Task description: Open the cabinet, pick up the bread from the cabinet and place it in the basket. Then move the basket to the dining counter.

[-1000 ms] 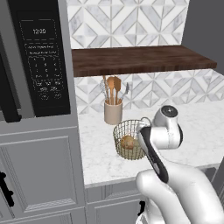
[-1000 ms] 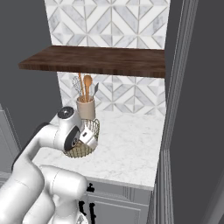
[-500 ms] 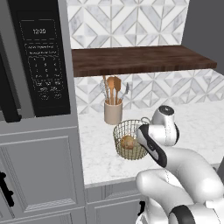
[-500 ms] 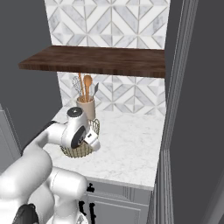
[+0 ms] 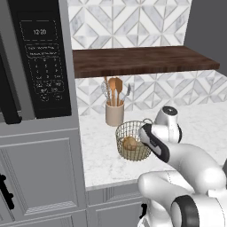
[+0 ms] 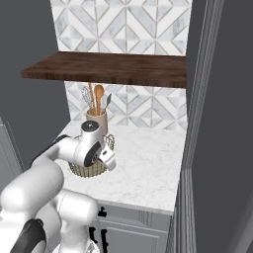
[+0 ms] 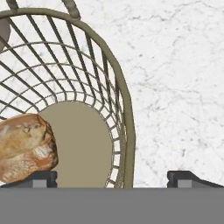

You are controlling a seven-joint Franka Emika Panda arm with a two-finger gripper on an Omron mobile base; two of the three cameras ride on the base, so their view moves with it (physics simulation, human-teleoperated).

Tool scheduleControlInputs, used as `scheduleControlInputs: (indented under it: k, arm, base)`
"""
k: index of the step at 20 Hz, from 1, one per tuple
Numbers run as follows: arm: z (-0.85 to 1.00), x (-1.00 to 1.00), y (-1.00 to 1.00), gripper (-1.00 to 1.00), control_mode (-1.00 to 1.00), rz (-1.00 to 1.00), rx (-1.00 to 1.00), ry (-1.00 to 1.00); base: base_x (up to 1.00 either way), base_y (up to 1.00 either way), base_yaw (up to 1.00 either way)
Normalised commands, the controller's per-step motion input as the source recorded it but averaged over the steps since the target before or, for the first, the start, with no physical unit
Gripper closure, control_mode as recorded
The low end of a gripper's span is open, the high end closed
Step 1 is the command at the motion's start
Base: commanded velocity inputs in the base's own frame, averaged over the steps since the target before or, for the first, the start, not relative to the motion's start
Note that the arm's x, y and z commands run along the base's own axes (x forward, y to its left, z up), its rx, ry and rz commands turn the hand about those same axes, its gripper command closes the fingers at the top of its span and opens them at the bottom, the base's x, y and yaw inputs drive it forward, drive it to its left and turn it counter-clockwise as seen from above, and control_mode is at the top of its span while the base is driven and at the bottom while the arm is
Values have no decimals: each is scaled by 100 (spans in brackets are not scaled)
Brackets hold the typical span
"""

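Note:
The brass wire basket (image 5: pixel 126 132) stands on the marble worktop (image 5: pixel 102 155), with the golden-brown bread (image 5: pixel 130 142) lying inside on its beige base. In the hand view the bread (image 7: pixel 26 146) sits at the left, and the basket's rim (image 7: pixel 124 118) runs down between my two fingertips. My gripper (image 7: pixel 113 178) is open and straddles that rim wall at the basket's right side (image 5: pixel 144 133), with one finger inside and one outside. From the right base view the hand (image 6: pixel 107 159) covers part of the basket (image 6: pixel 86 170). The dark brown shelf (image 5: pixel 142 60) hangs above.
A cream utensil crock (image 5: pixel 114 114) stands just behind the basket against the patterned tiles. A black microwave (image 5: pixel 42 66) and grey cupboard (image 5: pixel 40 168) fill the left. A tall dark panel (image 6: pixel 217 123) bounds the worktop on the right.
The arm has folded lower and the hand has edged in over the basket's rim. Basket and bread have shifted slightly.

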Motion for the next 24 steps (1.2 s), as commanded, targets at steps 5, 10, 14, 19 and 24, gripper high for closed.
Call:
scheduleControlInputs:
  k: [5,10,14,19,24]
  arm:
    - [-68,-7,6,100,-100,0,0,0]
    - [-56,-17,16,100,-100,0,0,0]
    - [-2,-52,0,100,-100,1,0,0]
    - [23,-24,0,100,-100,0,1,0]
    - [49,-34,0,100,-100,0,3,-1]
  base:
    - [0,0,0]
    - [0,0,0]
    - [0,0,0]
    - [0,0,0]
    - [0,0,0]
